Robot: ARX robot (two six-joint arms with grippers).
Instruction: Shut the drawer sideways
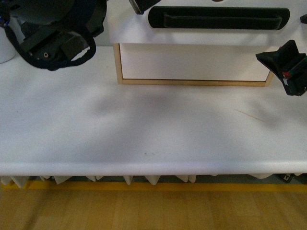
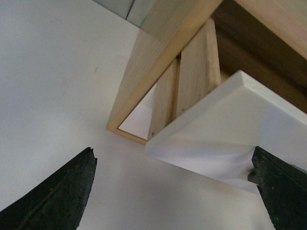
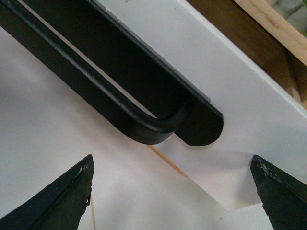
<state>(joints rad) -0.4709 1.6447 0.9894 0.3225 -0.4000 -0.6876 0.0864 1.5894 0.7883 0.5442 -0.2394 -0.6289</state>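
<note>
The drawer [image 1: 129, 24] has a white front and a long black bar handle [image 1: 218, 17]. It stands pulled out from the light wood box [image 1: 192, 82] and overhangs the table. My left gripper [image 1: 117, 14] is open at the drawer's left end. In the left wrist view [image 2: 175, 191] the corner of the drawer's front [image 2: 230, 124] and the box's wood side [image 2: 163, 62] lie between the fingers. My right gripper [image 1: 280, 38] is open at the right end. In the right wrist view [image 3: 172, 191] the handle's end [image 3: 144, 129] and the front's corner [image 3: 240, 86] lie ahead, untouched.
A plain white front without a handle [image 1: 192, 62] fills the box below the drawer. The white table [image 1: 144, 129] runs to a front edge, with wood floor beyond. A thin wooden stick [image 1: 249, 115] lies at the right. A white object [image 1: 5, 48] stands far left.
</note>
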